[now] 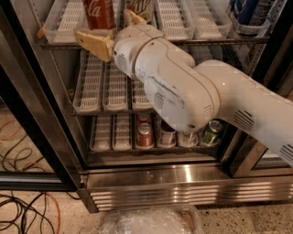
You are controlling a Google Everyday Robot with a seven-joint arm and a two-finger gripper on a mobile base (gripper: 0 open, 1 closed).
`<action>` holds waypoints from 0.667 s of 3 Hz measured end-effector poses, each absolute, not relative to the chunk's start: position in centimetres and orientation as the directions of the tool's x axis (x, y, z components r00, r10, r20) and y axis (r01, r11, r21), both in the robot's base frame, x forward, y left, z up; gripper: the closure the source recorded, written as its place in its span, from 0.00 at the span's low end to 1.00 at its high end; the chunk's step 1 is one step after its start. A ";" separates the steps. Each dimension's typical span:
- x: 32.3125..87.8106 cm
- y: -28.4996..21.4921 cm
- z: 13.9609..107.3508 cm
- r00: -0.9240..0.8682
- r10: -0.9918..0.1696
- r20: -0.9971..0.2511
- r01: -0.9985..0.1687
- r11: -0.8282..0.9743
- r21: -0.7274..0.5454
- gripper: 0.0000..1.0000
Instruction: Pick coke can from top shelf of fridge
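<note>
Tool (113, 31) at upper left of frame, fingers (94, 43) spread wide, holding nothing. Coke can (98, 13) stands on top shelf (219, 40) just above it.

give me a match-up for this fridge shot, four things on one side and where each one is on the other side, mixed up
Things:
1. coke can
2. pincer
3. green can
4. cables

Places:
a. on the floor, left of the fridge
b. bottom shelf, right side
c. open, reaching to the front of the top shelf
d. standing upright on the top shelf

Pairs: 1-d, 2-c, 3-b, 4-a
</note>
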State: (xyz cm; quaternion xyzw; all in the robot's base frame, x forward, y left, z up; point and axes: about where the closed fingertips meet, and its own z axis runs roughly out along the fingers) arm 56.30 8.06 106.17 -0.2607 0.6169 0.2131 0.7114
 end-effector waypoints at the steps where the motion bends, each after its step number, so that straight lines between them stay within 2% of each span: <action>1: 56.9 8.6 106.2 0.157 -0.027 -0.987 -0.629 0.768 -0.121 0.28; 2: 57.7 9.0 106.3 0.172 -0.029 -0.985 -0.633 0.762 -0.133 0.27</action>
